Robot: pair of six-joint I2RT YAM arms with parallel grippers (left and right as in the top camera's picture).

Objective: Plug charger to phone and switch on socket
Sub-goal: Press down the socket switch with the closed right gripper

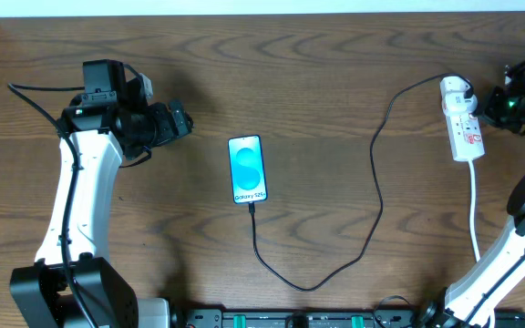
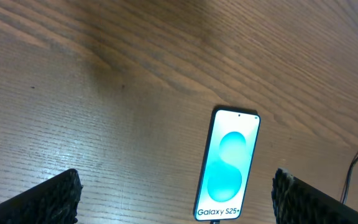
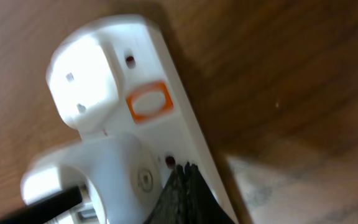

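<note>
One of the two steps looks done, as far as the views show. The phone [image 1: 246,169] lies flat in the middle of the table [image 1: 335,55], screen lit, and the charger [image 1: 380,196] meets its near end. From there the thin black cable loops toward the near edge and climbs back to the socket [image 1: 464,128], which sits along the right edge close to the far right corner. The cable's other end goes into a white plug head [image 3: 117,180] seated at the far end of the strip. I judge the connector to be in, though the joint itself is too small to confirm.

What remains is the switch [image 3: 149,101], the orange-rimmed rocker seen in the right wrist view. Whether it is on, I cannot tell.

The right gripper [image 1: 499,100] hangs just beside the far end of the socket. Its fingers [image 3: 188,193] show as one dark wedge, seemingly pressed together with nothing between them, near the strip and short of the switch.

The left gripper [image 1: 179,121] hovers toward the left of the phone, well apart from it, its fingers [image 2: 48,199] spread wide and empty.
</note>
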